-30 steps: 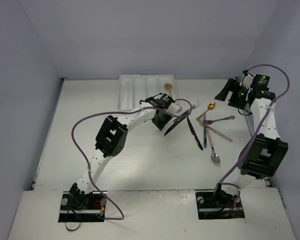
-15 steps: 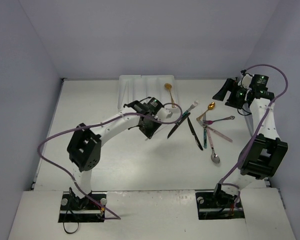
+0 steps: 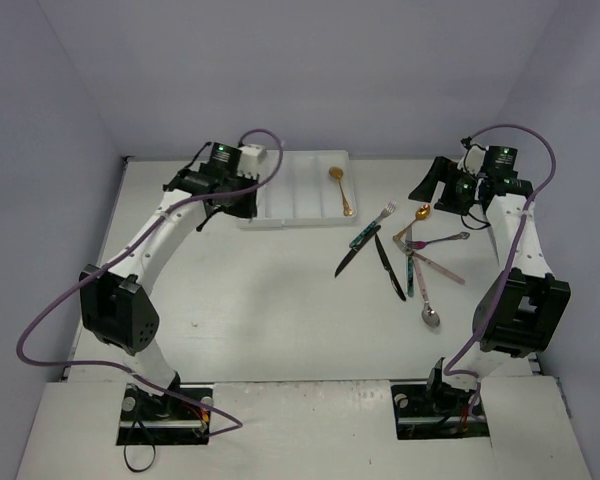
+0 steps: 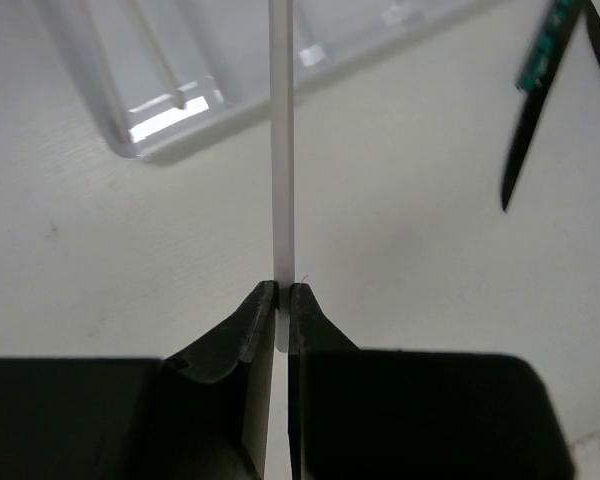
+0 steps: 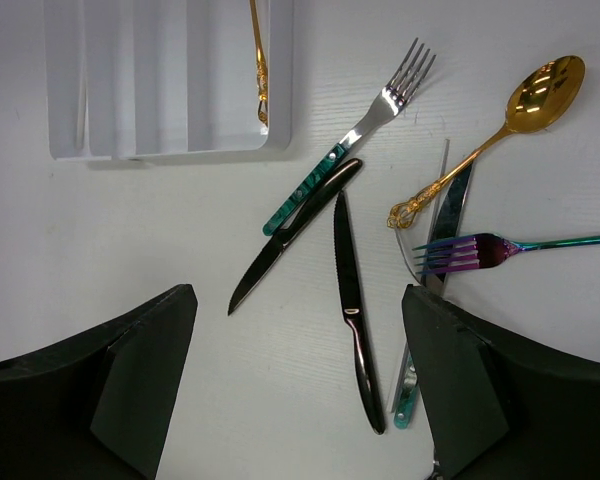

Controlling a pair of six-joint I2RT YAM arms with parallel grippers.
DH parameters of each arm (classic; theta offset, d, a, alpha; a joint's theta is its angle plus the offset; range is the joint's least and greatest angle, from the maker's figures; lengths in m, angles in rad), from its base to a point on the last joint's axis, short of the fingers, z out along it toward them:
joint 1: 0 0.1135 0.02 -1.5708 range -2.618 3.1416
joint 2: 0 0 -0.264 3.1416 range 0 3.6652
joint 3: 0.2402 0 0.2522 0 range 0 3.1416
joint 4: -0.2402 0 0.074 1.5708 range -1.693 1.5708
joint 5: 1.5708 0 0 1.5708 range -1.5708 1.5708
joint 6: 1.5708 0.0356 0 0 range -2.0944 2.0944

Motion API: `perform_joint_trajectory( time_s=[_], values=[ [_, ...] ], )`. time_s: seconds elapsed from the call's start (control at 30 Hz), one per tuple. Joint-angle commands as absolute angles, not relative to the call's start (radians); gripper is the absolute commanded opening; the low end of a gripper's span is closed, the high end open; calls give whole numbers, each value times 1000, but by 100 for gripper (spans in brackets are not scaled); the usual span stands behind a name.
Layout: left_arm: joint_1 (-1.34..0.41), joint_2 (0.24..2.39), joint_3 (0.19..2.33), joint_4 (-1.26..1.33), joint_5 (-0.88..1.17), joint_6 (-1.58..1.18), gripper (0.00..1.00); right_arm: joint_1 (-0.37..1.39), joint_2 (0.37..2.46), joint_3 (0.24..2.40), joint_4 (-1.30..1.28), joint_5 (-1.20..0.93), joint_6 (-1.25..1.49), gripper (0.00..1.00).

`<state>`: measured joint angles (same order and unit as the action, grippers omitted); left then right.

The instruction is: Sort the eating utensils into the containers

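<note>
Left wrist view
Left gripper (image 4: 282,292): fingers pressed together on a slim white piece (image 4: 282,150); kind of utensil not clear.
Slim white piece: straight ahead of the fingertips, running out at the top edge.
Tray (image 4: 170,125): ahead, to the left, one corner visible.
Slanted black knife (image 4: 525,140): ahead, far to the right, on the table (image 4: 400,260).

Right wrist view
Right gripper (image 5: 298,300): fingers wide apart, holding nothing.
Tray: ahead, beyond the left finger, with a gold spoon in the tray (image 5: 258,70), in the compartment closest to the gripper.
Between the fingers: slanted black knife lying across the handle of a teal fork (image 5: 350,140); second black knife (image 5: 352,300) just beside.
Ahead right: loose gold spoon (image 5: 540,95), rainbow fork (image 5: 480,250).

Top view
Left gripper: at the tray's left end.
Right gripper: above the table; loose utensils below and to its left.
</note>
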<state>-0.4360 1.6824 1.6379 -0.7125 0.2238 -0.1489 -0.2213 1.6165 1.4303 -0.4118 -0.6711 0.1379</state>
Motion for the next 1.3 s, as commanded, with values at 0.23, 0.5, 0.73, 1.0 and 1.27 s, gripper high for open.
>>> perform_joint_trajectory(
  time_s=[0.23,0.5,0.73,1.0,1.27],
  values=[
    [-308,1813,1713,-385,112,-303,0,-204,1592,1454,-387,-657,126,81],
    [-308,2013,1830,-367,91,-329,0,-204,1599,1453,-385,-654,121,81],
    [-300,2132,1899,-364,83,-307,0,-204,1604,1454,-386,-652,118,81],
    [-299,2144,1870,-370,45,-354,0,-204,1617,1456,-387,-652,117,81],
    [-296,2137,1854,-378,66,-364,0,-194,1622,1471,-387,-652,120,82]
  ],
)
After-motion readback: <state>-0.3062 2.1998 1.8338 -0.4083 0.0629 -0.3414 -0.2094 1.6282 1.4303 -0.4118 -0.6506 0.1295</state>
